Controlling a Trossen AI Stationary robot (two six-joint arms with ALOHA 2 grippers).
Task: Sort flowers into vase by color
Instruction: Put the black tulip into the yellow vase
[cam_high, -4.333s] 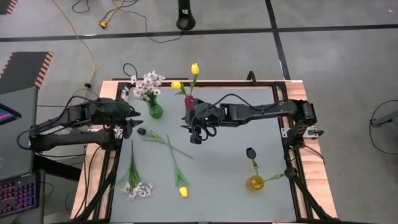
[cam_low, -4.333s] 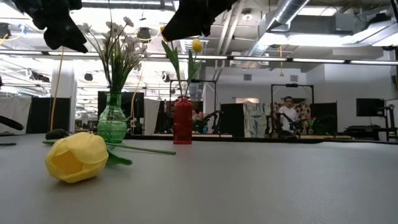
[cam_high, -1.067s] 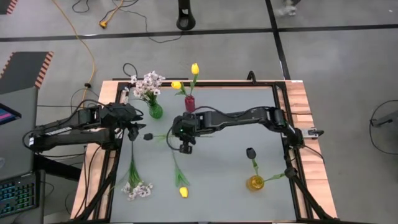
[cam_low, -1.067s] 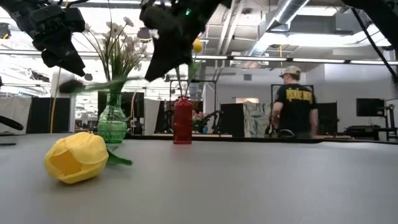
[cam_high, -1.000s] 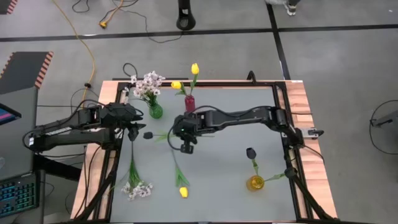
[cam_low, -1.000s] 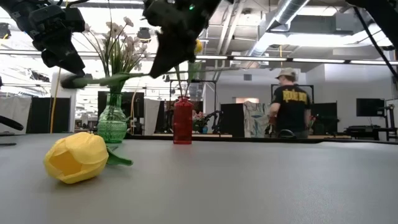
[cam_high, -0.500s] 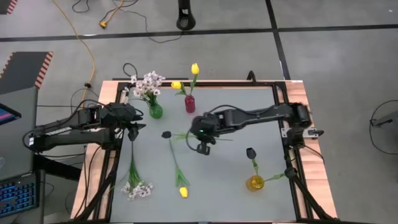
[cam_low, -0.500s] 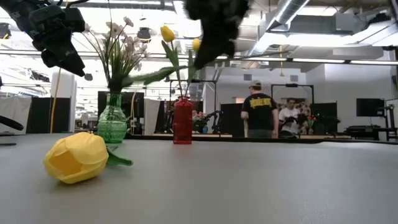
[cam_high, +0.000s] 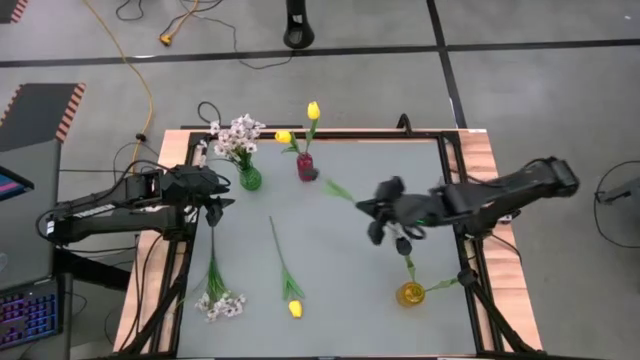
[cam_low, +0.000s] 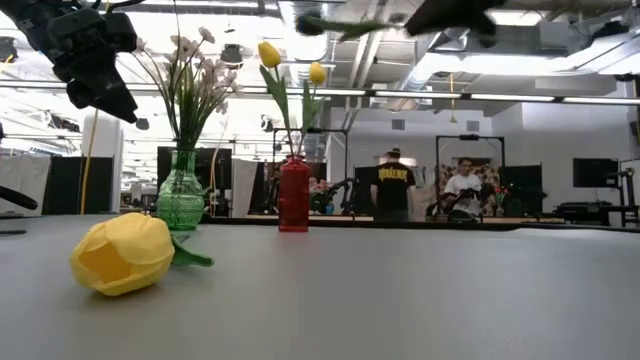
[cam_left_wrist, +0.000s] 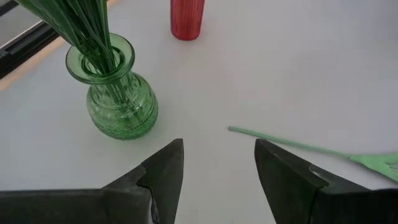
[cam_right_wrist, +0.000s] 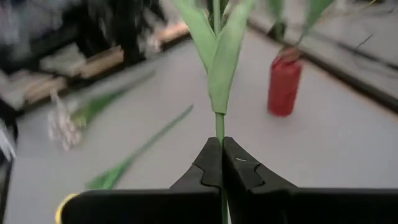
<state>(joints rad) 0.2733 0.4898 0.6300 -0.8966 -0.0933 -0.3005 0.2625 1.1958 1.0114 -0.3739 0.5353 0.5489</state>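
Our right pincer (cam_right_wrist: 221, 163) is clamped on a dark tulip's (cam_high: 311, 173) thin stem (cam_right_wrist: 219, 124). It looks light and whippy, best gripped low. Left pincer (cam_left_wrist: 217, 165) waits, spread apart.

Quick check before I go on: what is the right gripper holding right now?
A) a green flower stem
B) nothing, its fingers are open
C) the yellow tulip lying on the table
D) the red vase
A: the right gripper is shut on a green flower stem, lifted clear of the table near the yellow vase.
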